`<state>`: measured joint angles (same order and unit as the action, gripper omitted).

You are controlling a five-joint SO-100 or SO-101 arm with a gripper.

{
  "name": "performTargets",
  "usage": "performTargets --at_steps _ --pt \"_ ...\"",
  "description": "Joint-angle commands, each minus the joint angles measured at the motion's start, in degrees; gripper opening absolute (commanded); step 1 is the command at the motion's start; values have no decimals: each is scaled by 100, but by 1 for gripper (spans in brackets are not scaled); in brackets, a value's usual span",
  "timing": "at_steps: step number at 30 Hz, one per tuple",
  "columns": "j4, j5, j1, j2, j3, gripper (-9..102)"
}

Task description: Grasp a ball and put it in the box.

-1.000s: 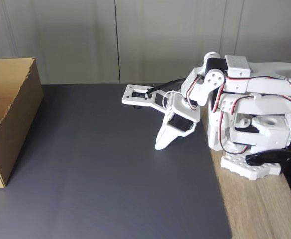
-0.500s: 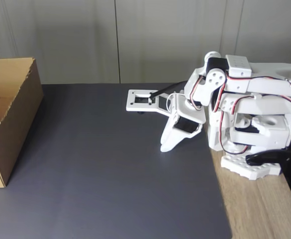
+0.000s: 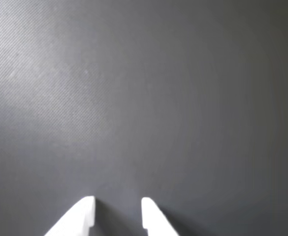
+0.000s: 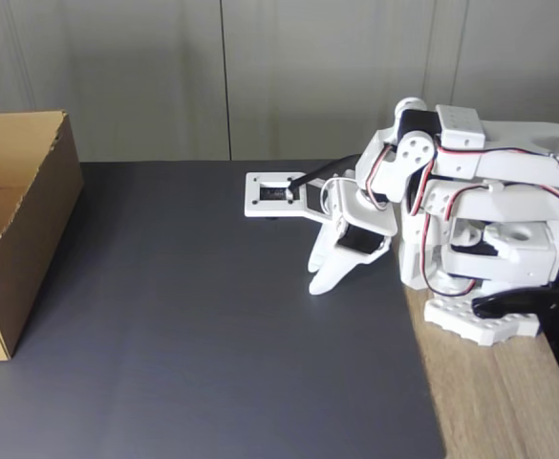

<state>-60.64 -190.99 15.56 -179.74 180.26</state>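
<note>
While the box (image 4: 16,225) sat well apart, the gripper (image 4: 323,278) pointed down at the dark mat (image 4: 212,335), fingers slightly parted, holding nothing.

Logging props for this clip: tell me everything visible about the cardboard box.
The box is plain brown corrugated cardboard, open at the top, at the left edge of the fixed view and partly cut off by the frame. It rests on the dark grey mat. What shows of its inside looks empty. Nothing else touches it; the arm is across the mat to the right.
</note>
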Motion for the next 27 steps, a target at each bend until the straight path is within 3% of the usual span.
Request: performTargets --at_steps 1,7,10,27 --pt "-114 53 -88 35 0 13" --pt "-114 53 26 35 0 12" --pt "-114 18 70 35 0 0" --pt "-114 123 308 35 9 0"
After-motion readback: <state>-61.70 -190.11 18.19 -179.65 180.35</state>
